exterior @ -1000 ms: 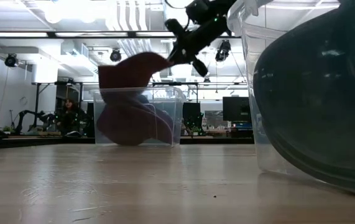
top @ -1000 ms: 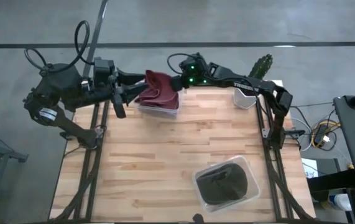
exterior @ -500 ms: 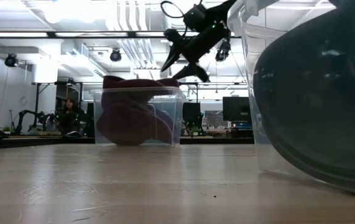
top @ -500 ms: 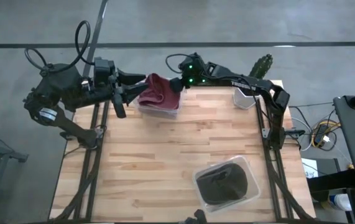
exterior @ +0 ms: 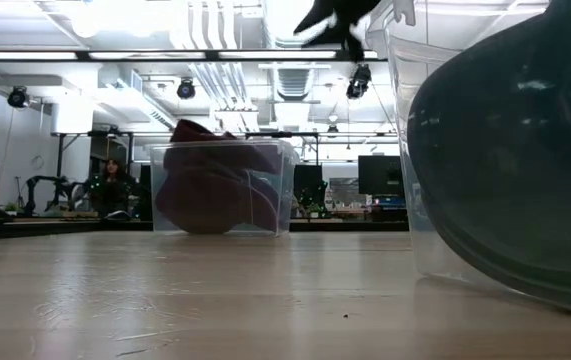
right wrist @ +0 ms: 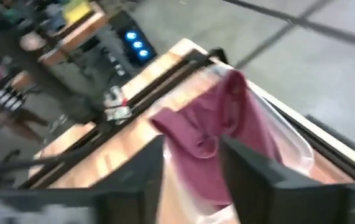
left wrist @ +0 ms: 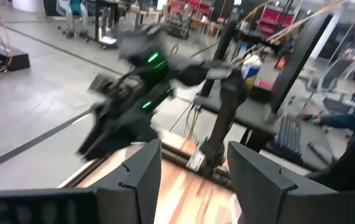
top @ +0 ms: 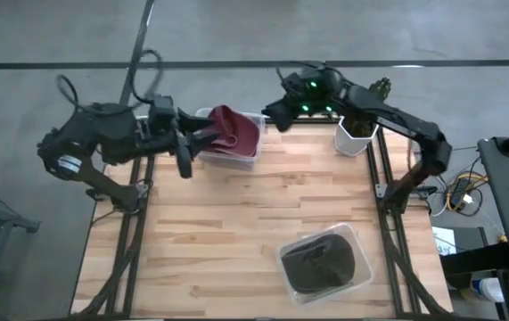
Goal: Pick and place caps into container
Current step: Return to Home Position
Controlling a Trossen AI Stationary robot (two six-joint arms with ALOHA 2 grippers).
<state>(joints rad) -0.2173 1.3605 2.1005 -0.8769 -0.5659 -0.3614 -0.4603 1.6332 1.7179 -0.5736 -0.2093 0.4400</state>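
A clear container (top: 229, 161) stands at the table's far edge, left of centre, with maroon caps (top: 234, 132) piled in it. The top cap (right wrist: 224, 134) pokes above the rim. My right gripper (top: 268, 114) hovers open and empty above and to the right of the container, at the top of the low view (exterior: 330, 18). My left gripper (top: 201, 143) hovers part open and empty high above the container's left side. A second clear container (top: 363, 267), near the front right, holds a dark olive cap (top: 318, 261).
A green cactus in a white pot (top: 357, 134) stands at the far right corner, just below the right arm. In the low view the near container (exterior: 505, 150) fills the right side. Bare wood (top: 236, 232) lies between the two containers.
My right gripper has opened and let go of the maroon cap, which has dropped onto the pile in the far container. It has then risen and drawn back toward the table's right edge. My left gripper has barely moved, high above the container's left side.
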